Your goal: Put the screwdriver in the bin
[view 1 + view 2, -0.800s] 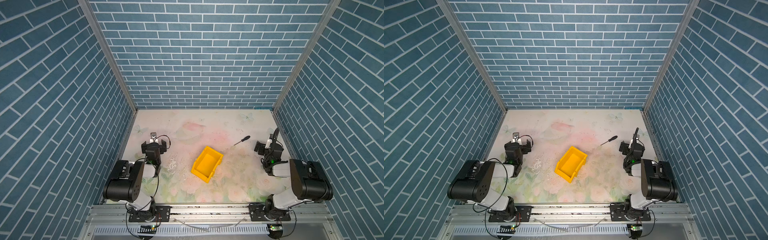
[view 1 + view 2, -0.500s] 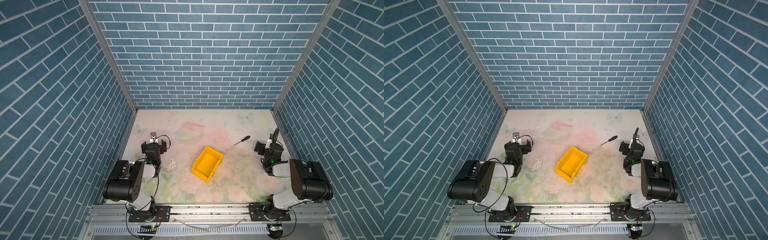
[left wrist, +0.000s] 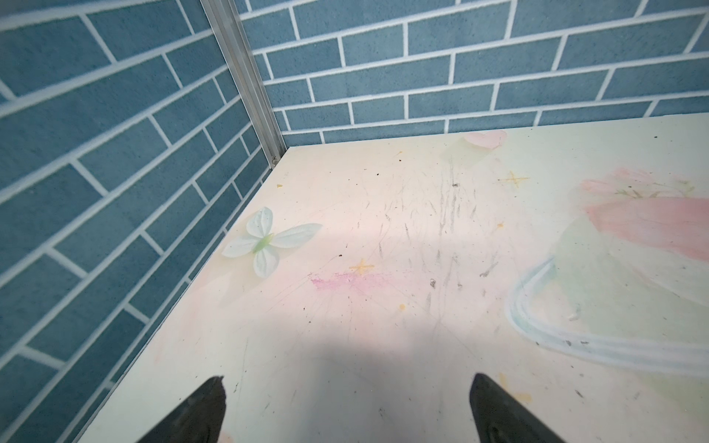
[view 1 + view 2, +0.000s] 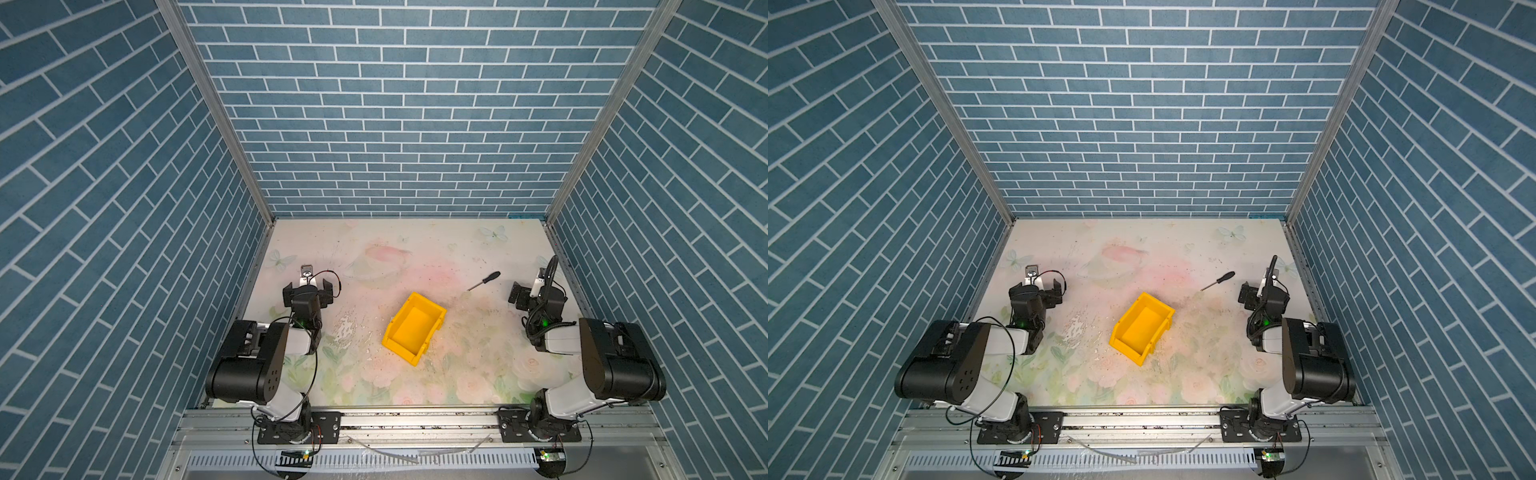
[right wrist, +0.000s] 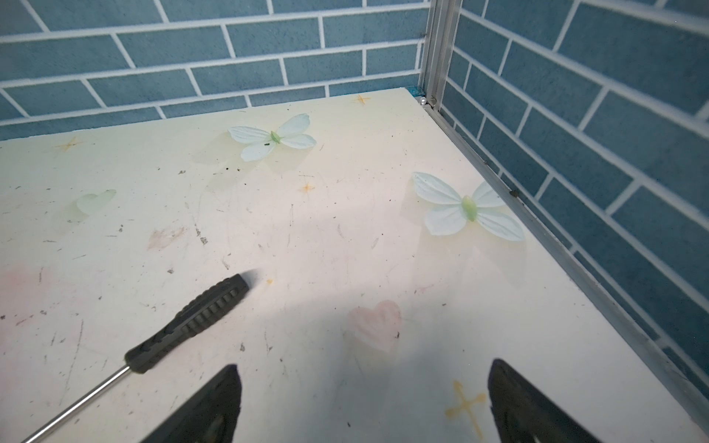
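Nothing has moved since a moment ago: both arms sit still at the front of the worktop (image 4: 415, 257), and the left claw (image 4: 308, 287) (image 3: 347, 383) and the right claw (image 4: 527, 295) (image 5: 364, 368) are each spread wide and hold nothing. Past them, in the middle of the worktop, the yellow bin (image 4: 412, 328) (image 4: 1142, 328) sits empty, turned at a slant. Farther back and to the right lies the screwdriver (image 4: 484, 281) (image 4: 1218, 281) (image 5: 188, 322), flat on the worktop, well apart from the bin and near the right claw, its black handle on the far side and its thin silver end toward the bin.
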Robot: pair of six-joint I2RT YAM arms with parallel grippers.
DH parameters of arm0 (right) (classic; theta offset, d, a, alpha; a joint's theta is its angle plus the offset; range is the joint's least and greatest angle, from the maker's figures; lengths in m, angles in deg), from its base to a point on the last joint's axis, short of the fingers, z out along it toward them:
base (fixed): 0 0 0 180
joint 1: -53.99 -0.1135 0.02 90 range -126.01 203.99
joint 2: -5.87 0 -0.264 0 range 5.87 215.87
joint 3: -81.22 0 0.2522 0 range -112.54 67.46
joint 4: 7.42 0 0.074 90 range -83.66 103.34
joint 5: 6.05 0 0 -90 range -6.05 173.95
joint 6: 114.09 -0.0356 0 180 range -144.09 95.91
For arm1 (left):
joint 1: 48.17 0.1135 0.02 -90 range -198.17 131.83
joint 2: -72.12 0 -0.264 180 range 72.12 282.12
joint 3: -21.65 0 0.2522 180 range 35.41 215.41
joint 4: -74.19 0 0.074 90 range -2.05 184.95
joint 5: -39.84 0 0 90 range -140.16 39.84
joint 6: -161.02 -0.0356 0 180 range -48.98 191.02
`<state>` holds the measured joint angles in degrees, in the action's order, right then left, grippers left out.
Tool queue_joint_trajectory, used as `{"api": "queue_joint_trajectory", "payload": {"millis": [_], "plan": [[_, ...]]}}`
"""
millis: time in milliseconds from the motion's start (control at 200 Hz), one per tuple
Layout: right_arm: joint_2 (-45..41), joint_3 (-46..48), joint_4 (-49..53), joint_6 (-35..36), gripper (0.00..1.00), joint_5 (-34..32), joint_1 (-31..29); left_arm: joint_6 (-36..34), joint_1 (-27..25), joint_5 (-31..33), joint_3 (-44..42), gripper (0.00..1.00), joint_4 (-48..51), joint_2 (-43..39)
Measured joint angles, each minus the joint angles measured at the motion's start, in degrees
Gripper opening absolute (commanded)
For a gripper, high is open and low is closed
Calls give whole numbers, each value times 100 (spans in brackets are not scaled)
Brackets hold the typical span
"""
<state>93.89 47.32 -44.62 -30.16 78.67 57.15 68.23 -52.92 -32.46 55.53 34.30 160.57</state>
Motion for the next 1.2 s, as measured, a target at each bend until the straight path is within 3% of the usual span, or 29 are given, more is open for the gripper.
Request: {"api": "queue_joint_trajectory", "payload": {"millis": [260, 565, 850, 1200], "plan": [[-133, 0, 160, 7, 99, 17, 0, -87, -79, 24, -13, 100, 192, -315], [-1235, -260, 1309, 37, 99, -39, -96, -765, -960, 267, 354, 100, 1119, -1589], [-1768, -1580, 3381, -540, 99, -315, -398, -1161, -2337, 192, 1025, 100, 1755, -1733], [-938, -2763, 4780, -1335, 95, -647, -1102, -1331, -4247, -367, 1797, 100, 2105, -1097]]}}
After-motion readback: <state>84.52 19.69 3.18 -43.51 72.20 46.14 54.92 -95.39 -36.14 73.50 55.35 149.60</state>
